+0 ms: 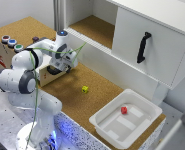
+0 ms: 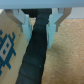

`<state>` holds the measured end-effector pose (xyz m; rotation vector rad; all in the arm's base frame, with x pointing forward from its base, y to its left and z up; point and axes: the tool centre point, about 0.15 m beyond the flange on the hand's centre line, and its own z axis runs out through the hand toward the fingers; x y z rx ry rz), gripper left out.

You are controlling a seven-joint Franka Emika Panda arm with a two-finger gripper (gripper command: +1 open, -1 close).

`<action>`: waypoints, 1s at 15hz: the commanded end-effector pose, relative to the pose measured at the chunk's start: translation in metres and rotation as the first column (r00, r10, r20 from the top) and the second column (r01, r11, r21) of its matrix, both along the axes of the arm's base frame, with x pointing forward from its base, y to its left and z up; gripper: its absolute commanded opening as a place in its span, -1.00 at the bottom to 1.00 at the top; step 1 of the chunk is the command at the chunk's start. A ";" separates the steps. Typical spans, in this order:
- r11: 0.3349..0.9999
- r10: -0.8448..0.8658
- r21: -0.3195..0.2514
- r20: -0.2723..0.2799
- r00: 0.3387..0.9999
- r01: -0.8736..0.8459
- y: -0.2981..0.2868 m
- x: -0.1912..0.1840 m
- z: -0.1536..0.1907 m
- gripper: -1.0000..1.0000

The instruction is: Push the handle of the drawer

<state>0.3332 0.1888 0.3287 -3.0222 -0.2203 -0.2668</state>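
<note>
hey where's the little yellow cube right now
In the exterior view the yellow cube lies on the cork tabletop near the middle, to the exterior view's right of the arm's gripper and to the exterior view's left of the white tray.

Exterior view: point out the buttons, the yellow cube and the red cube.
buttons (image 1: pixel 11 43), exterior view, on the middle button's top.
yellow cube (image 1: pixel 85 89), exterior view, on its visible middle, on the cork surface.
red cube (image 1: pixel 124 110), exterior view, on its top face, inside the white tray.
</note>
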 end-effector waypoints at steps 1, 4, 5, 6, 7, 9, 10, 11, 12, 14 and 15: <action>0.999 -0.019 -0.042 -0.069 0.997 0.016 0.086 0.000 -0.035 -1.00; 1.000 0.010 -0.024 -0.053 0.999 -0.011 0.116 0.001 -0.032 -1.00; 1.000 0.006 -0.026 -0.032 0.999 -0.007 0.124 0.001 -0.029 -1.00; 1.000 0.004 -0.022 -0.011 1.000 -0.004 0.132 0.003 -0.024 -1.00; 1.000 0.021 -0.011 0.003 1.000 -0.021 0.144 0.003 -0.018 -1.00; 0.999 0.040 0.006 0.020 0.999 -0.040 0.161 -0.003 -0.010 1.00; 0.999 0.052 0.012 0.024 0.998 -0.052 0.167 -0.008 -0.006 1.00; 0.999 0.047 0.015 0.043 0.998 -0.047 0.170 -0.015 0.004 1.00; 0.999 0.028 0.026 0.064 0.998 -0.030 0.167 -0.019 0.015 1.00; 1.000 -0.004 0.020 0.113 0.994 0.002 0.153 -0.024 0.041 1.00; 1.000 -0.023 0.009 0.135 0.991 0.022 0.143 -0.025 0.051 1.00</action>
